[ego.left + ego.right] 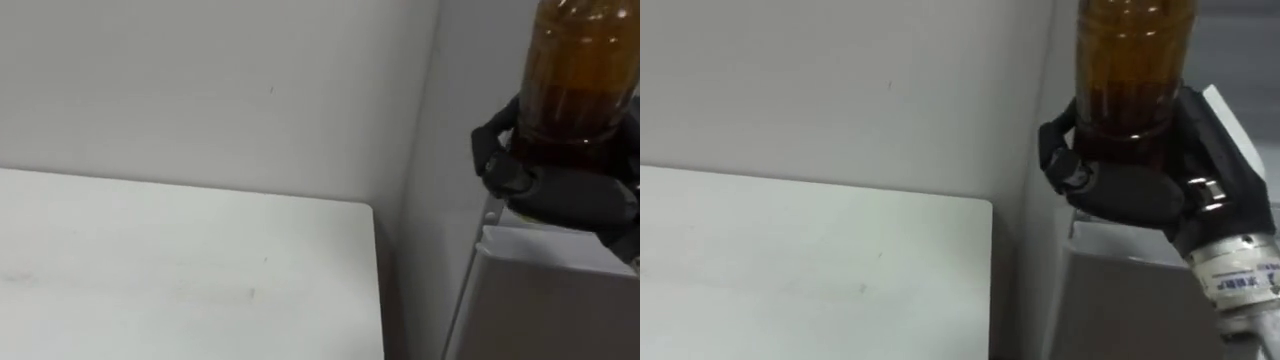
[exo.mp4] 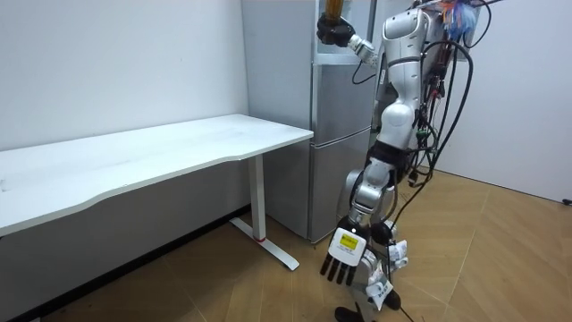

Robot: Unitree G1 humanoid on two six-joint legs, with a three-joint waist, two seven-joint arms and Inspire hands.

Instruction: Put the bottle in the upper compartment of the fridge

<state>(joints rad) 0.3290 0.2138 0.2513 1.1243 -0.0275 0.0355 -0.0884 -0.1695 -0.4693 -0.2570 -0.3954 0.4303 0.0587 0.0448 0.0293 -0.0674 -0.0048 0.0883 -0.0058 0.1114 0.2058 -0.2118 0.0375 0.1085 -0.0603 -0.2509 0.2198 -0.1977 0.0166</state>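
A bottle of amber-brown liquid stands upright in my right hand, whose dark fingers are curled round its lower part. In the right eye view the same bottle rises out of the right hand in front of the grey fridge. The room view has the robot standing at the tall fridge, right hand raised with the bottle at the upper compartment. My left hand hangs low beside the body, fingers straight. The upper door stands open.
A long white table stands against the pale wall left of the fridge, its end close to the fridge's side. Wooden floor spreads behind the robot.
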